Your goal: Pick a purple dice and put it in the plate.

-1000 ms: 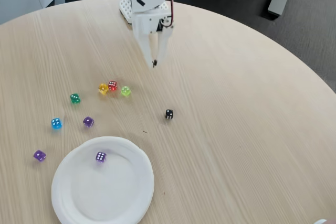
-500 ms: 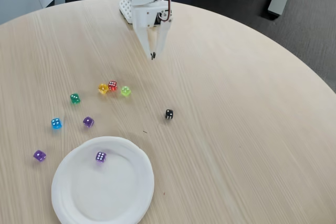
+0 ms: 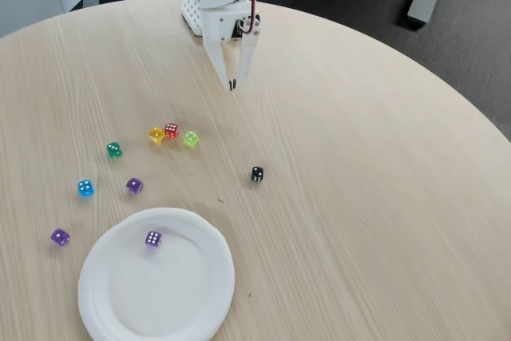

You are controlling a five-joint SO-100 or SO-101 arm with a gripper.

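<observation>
A: Gripper (image 3: 232, 84) status? 
B: Fingers pinched together, nothing held; hangs tip-down nr the table's (image 3: 359, 197) far edge, by the arm base.
A: Purple dice (image 3: 152, 238)?
B: In the plate (image 3: 184, 309), upper-left part just inside the rim; well apart from gripper, toward the near edge.
A: Plate pos?
B: At near edge, left of centre; two darker purple dice (image 3: 134, 185) (image 3: 60, 236) lie outside it on the wood.

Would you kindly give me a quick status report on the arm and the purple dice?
Gripper up near base, jaws shut, empty. Purple dice lying in the plate, near its upper rim. Nothing in the way; other dice scattered on table.
</observation>
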